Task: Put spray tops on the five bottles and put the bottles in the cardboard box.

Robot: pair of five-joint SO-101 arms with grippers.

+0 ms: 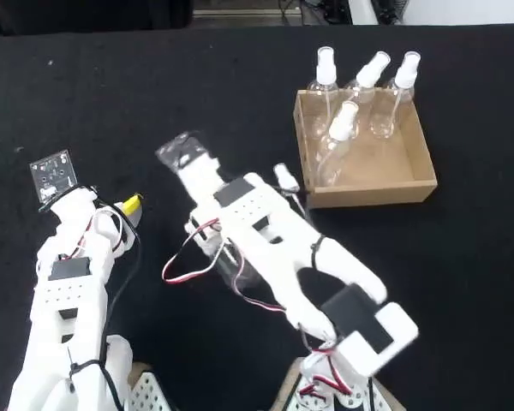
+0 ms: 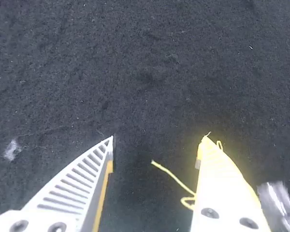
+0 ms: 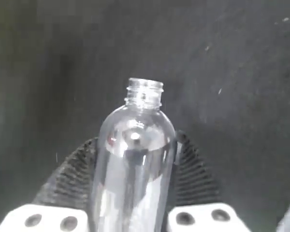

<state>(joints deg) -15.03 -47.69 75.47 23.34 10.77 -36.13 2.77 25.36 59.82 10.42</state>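
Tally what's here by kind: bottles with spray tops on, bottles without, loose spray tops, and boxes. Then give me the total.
Bottles with spray tops, standing in the box: 4
Bottle without a top, held in the right gripper: 1
Loose spray top, on the table beside the box: 1
Cardboard box: 1
Total: 7

Clear bottle (image 3: 135, 159), brown cardboard box (image 1: 373, 193), black table (image 1: 111, 86)

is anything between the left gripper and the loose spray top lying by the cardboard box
Yes. In the high view the right arm, with the right gripper shut on an uncapped bottle, stretches across the table between the left gripper and the spray top just outside the cardboard box.
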